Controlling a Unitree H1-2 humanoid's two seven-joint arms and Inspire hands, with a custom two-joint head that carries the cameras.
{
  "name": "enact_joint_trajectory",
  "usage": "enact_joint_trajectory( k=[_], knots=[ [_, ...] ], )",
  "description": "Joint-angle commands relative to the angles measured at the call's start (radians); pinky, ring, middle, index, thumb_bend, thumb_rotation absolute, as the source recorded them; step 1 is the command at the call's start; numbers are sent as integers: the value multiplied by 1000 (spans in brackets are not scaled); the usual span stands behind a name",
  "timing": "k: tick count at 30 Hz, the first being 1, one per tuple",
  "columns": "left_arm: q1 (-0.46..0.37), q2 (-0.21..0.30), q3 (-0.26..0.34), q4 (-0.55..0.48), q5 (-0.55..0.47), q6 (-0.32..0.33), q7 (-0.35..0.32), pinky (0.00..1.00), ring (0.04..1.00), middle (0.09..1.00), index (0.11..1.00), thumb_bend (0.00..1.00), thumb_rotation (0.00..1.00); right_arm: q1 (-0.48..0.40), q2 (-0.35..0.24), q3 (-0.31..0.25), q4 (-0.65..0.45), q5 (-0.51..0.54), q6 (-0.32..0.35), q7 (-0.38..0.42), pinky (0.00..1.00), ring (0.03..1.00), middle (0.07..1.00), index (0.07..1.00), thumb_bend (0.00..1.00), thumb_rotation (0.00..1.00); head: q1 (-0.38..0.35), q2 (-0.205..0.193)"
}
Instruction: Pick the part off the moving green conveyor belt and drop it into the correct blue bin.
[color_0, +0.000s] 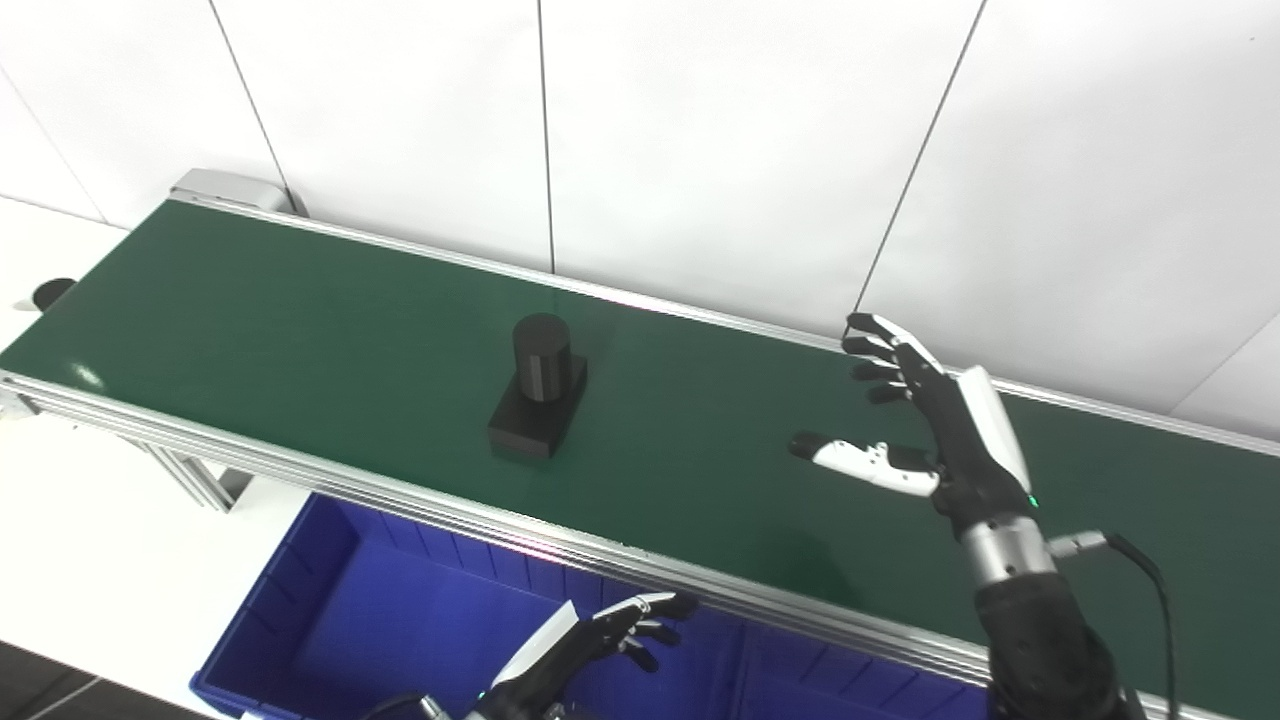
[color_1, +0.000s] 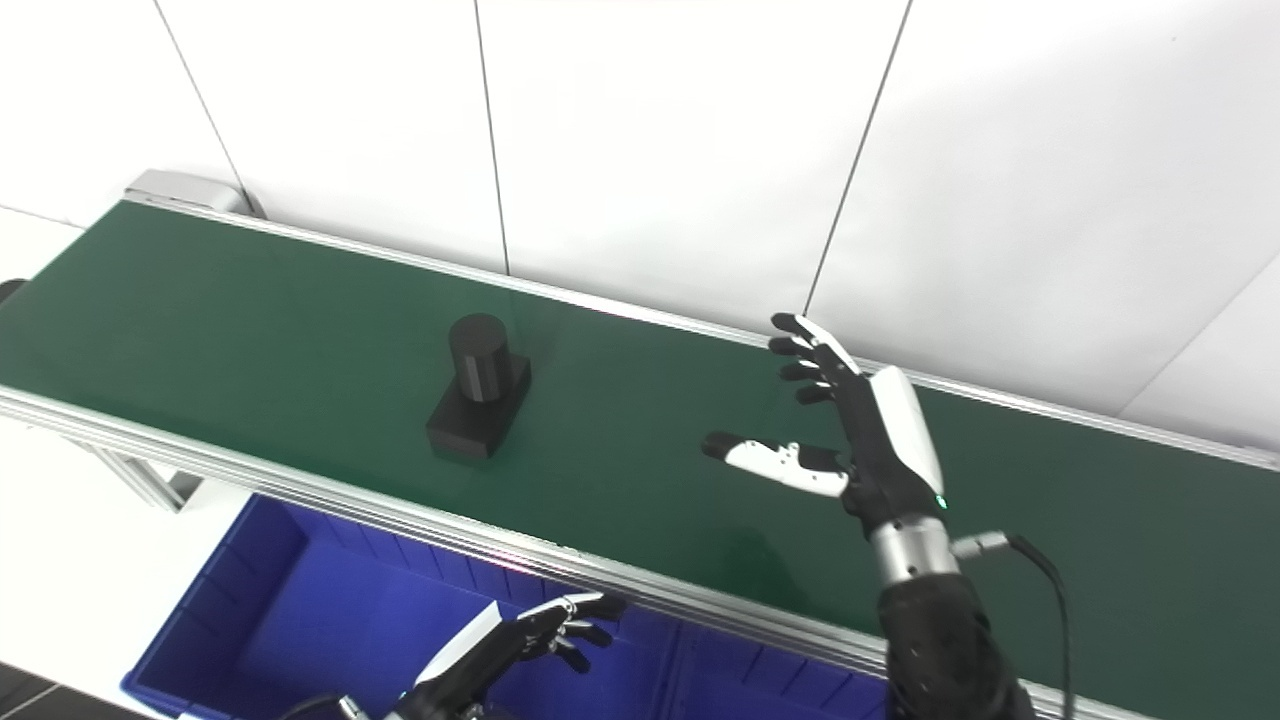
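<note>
Raised over the green conveyor belt (color_0: 300, 320), the right hand (color_0: 925, 420) is spread wide, thumb stretched toward the part, holding nothing. From the left eye view, the black part (color_0: 540, 400), a cylinder standing on a square block, sits mid-belt, well apart from that hand and off to its left. The left hand (color_0: 600, 640) waits low over the blue bin (color_0: 290, 600), fingers loosely apart and empty, below the belt's aluminium rail (color_0: 400, 500).

From the right eye view, the same layout holds: the right hand (color_1: 850, 420) hangs above the belt, the part (color_1: 480, 400) upright on its base, nothing between the two but bare belt. A divider in the bin (color_1: 680, 670) splits it into compartments; which one is correct I cannot tell.

My worry is timing. Since the belt moves, a late or early closing could clip the cylinder and topple the part, or miss it altogether. A pinch high on the round cylinder may also let it twist. The near rail lies across the path down to the bin, so a low carry could knock the part against it. A cable (color_1: 1040, 580) loops off the right wrist close to the belt.
</note>
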Motion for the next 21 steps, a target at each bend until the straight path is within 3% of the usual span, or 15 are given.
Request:
enact_joint_trajectory(
  k=[1,8,21],
  knots=[
    [0,6,2,-35,-2,-40,20,622,751,862,848,919,205,-57,25,9,-11,-14,20,-2,663,751,816,875,836,490,-3,3],
    [-8,18,-15,-37,-4,-40,22,619,747,841,848,921,167,-106,50,31,45,-40,34,-9,680,729,803,878,846,513,-12,5],
    [-3,35,-20,-59,-19,-40,8,621,756,847,835,937,186,-165,100,70,119,-59,69,-5,647,744,828,884,846,490,-36,9]
  ],
)
